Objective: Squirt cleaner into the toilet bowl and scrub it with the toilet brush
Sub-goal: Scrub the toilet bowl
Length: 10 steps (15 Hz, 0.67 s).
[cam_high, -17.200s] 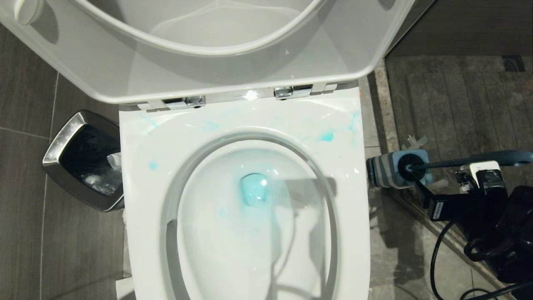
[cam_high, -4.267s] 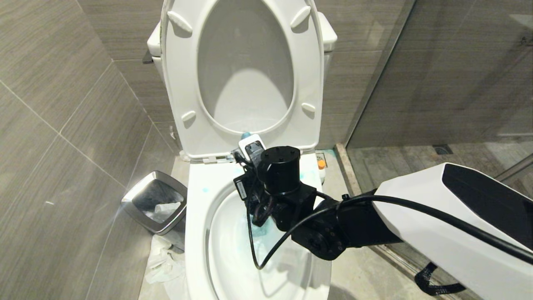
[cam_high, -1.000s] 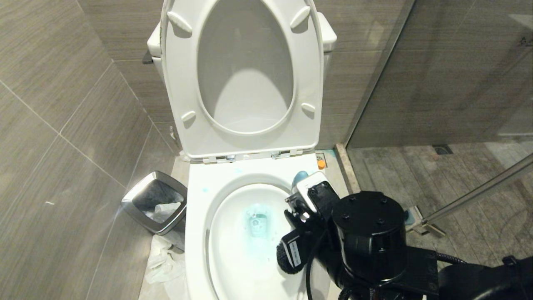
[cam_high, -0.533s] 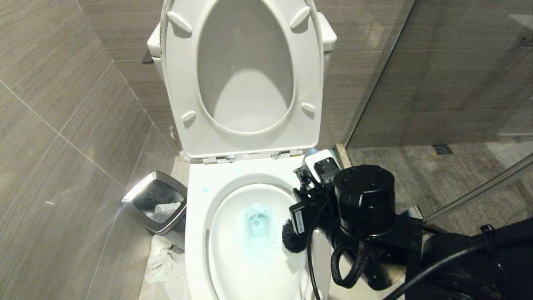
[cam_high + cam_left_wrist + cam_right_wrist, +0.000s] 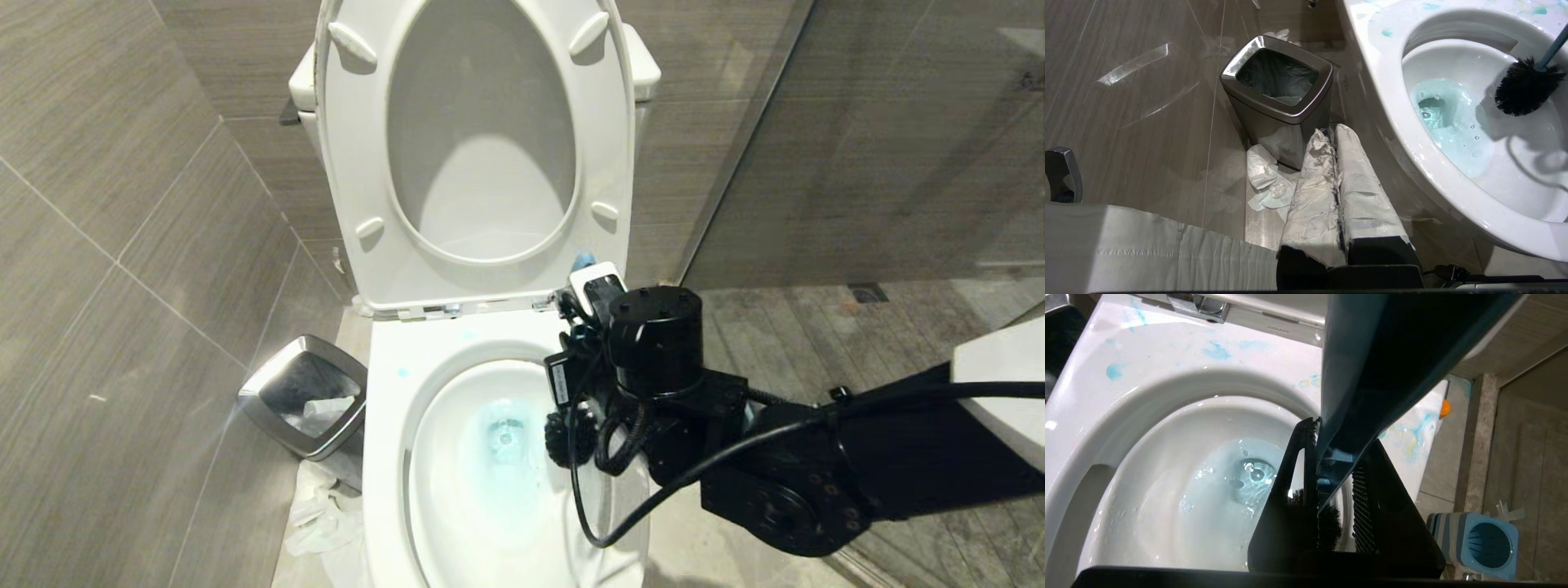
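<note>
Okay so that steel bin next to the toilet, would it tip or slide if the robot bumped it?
The steel bin probably slides rather than tips: it looks squat and stands on smooth floor tiles. It likely weighs little, since only a liner and scraps show inside. The crumpled paper at its base might snag it.

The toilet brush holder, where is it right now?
The brush holder stands empty on the floor by the toilet bowl's right side, seen in the right wrist view.
</note>
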{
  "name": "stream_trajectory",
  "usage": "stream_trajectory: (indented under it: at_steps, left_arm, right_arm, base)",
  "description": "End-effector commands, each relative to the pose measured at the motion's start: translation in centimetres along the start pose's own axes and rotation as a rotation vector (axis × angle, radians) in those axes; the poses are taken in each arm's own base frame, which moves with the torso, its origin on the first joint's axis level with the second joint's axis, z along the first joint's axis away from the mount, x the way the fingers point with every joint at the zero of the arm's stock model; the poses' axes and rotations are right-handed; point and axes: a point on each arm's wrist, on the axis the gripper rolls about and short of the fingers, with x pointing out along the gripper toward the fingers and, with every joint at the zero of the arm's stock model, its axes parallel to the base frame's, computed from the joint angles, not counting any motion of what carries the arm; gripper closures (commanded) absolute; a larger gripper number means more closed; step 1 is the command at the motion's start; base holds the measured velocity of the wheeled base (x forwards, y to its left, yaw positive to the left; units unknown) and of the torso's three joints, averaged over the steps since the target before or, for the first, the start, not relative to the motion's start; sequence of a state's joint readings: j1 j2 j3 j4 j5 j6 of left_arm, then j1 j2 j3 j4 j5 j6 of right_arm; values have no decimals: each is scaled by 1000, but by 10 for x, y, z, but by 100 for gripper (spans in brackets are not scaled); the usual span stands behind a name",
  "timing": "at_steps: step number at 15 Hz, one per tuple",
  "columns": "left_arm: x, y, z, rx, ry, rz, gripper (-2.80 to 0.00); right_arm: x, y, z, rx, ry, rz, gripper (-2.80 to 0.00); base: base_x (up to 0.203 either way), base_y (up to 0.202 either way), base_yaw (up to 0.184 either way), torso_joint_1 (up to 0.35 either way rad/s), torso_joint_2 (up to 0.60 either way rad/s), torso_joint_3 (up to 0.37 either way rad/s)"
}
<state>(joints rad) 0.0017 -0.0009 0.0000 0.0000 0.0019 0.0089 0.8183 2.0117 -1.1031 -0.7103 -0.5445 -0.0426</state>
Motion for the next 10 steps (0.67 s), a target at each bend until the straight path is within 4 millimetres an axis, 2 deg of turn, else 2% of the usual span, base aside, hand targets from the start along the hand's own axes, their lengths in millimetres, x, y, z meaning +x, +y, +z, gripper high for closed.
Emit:
stream_trajectory:
  at_steps: [1,10]
  left_arm:
    - [0,0,0,0,1,0,0]
    - [0,0,0,0,1,1,0]
  right_arm:
    - [20,10,-6,-7,-1,-8,0]
    - [65,40,4,-18,-93,17,0]
  base:
    - [0,0,0,0,0,0]
    - [0,0,0,0,0,0]
